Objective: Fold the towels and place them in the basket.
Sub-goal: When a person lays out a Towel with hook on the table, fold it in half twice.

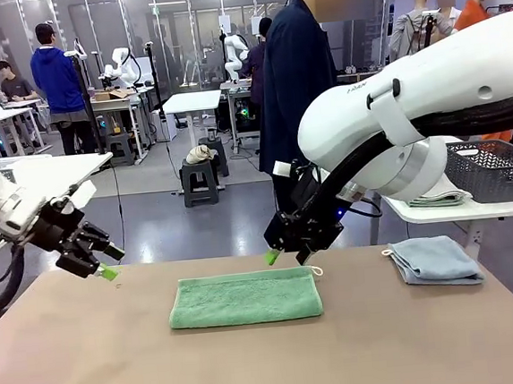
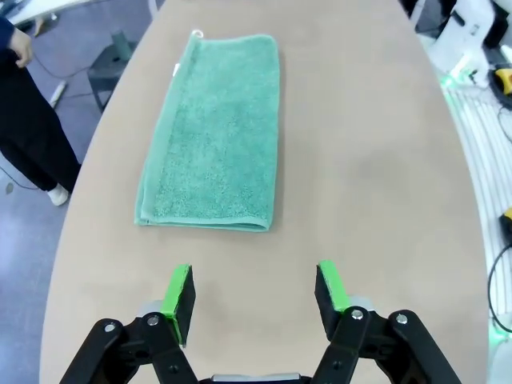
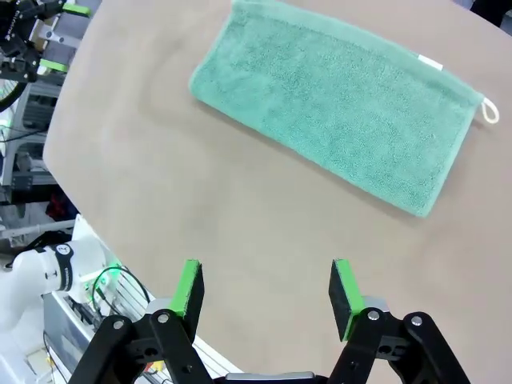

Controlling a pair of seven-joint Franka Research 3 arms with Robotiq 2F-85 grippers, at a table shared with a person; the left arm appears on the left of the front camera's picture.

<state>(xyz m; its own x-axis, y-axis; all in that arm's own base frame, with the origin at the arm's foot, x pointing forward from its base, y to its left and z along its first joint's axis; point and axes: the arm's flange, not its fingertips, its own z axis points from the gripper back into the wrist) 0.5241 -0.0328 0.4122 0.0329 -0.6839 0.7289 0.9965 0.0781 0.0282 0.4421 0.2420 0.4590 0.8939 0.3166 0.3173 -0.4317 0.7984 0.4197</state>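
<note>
Front view: green towel (image 1: pixel 244 298) lies flat at mid-table (image 1: pixel 74 370), folded to a long strip, long side running left to right. A small white corner loop (image 1: pixel 316 271) shows at its far right corner. Pale blue towel (image 1: pixel 434 260) sits folded near the table's far right corner, well apart from the green one. Dark grey lattice basket (image 1: pixel 497 169) stands on a white side table off to the right, with a folded pale cloth (image 1: pixel 439 198) just beside it. 1 person in a dark jacket (image 1: pixel 292 90) stands at the far side.

Left gripper (image 1: pixel 112 263) hangs over the table's far left edge, well apart from the green towel. Right gripper (image 1: pixel 287 257) hovers above the towel's far edge, right of middle; it does not touch.

Left wrist view: jaws wide, nothing between the 2 green pads (image 2: pixel 178 292); bare tabletop below, towel's short end near.

Right wrist view: jaws wide and empty; the green towel lies past the fingertips, with a white label (image 3: pixel 430 62) on its edge.
</note>
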